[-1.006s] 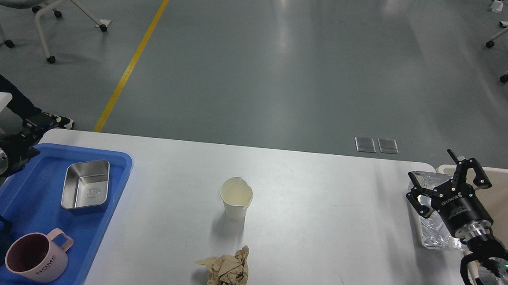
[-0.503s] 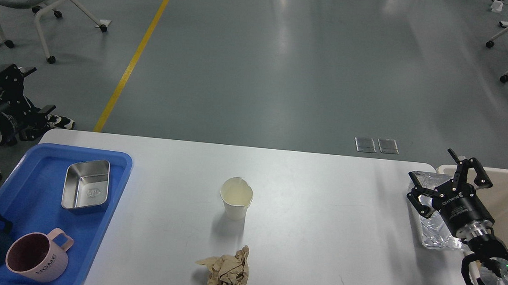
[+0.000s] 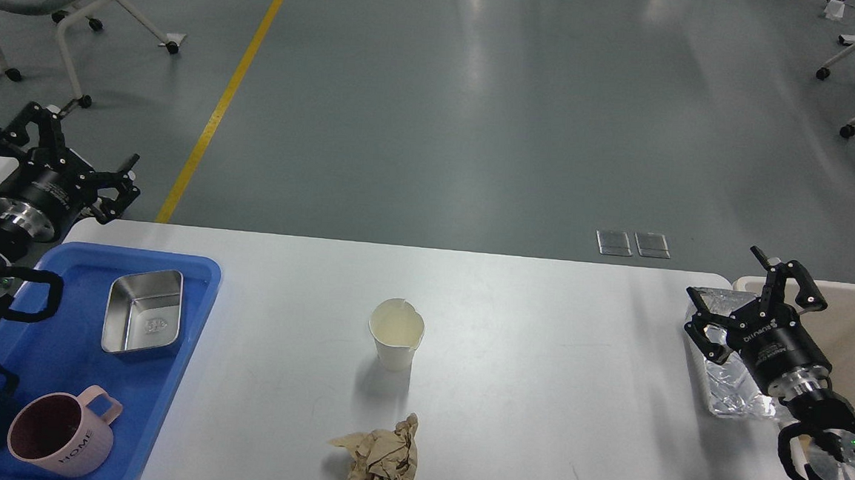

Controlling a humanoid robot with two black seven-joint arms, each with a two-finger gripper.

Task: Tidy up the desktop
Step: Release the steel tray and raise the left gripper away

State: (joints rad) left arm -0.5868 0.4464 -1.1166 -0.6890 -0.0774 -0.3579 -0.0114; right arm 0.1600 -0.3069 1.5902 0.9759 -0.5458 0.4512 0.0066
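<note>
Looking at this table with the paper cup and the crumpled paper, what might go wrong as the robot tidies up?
The white paper cup stands upright and looks thin; a hard squeeze might crush or tip it. The crumpled brown paper lies close in front of it, so reaching for one may knock the other. The open right gripper hovers over the crinkled foil container at the white desktop's edge and could nudge it off.

Before us the white desktop [image 3: 537, 395] carries 4 things: a blue tray [image 3: 71, 367] at its left end, a paper cup [image 3: 396, 333] mid-table, crumpled brown paper [image 3: 382, 467] nearer us, and what seems foil wrapping [image 3: 730, 381] at right.
</note>
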